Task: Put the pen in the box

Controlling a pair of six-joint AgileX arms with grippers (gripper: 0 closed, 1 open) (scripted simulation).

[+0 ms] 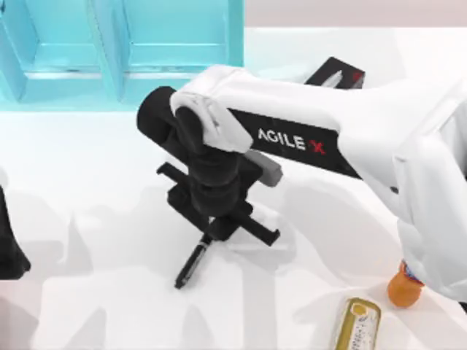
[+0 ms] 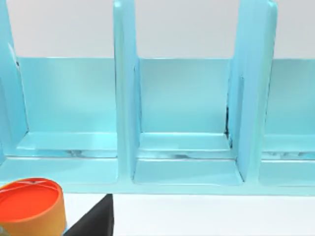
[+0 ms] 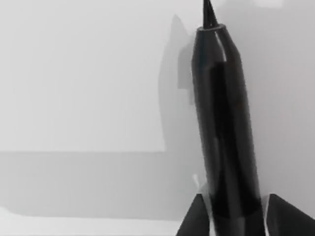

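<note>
Centrally, our right gripper (image 1: 206,237) sits over the white table (image 1: 95,182), its arm reaching in from the top view's right side, white casing lettered AGILEX. Jaws: clamped on the pen (image 1: 191,264).

Pen: slim, black, held at its upper end, the free part slanting down toward the near-left with the pointed tip lowest in the top view. Whether the tip touches the table we cannot tell. In the right wrist view the pen (image 3: 224,123) runs away from the camera between two dark fingers (image 3: 194,221), its tip against plain white table, a grey shadow beside it.

Box (image 1: 124,44): light blue, open-topped, split by upright dividers into compartments, at the far-left of the table. Well apart from the pen. The left wrist view faces its compartments (image 2: 184,113) side-on, three partitions showing, the floors bare.

Our left arm (image 1: 11,240): parked at the left edge of the top view, dark, partly cut off. We cannot tell how its jaws stand.

Other items, top view: an orange object (image 1: 403,288) at the near-right, partly under the right arm; a yellow-green flat container (image 1: 357,324) just beside it at the near edge; a black item (image 1: 337,75) with red marking at the far side, behind the arm. Left wrist view: an orange cylinder (image 2: 32,206) and a black shape (image 2: 96,219) in front of the box.
</note>
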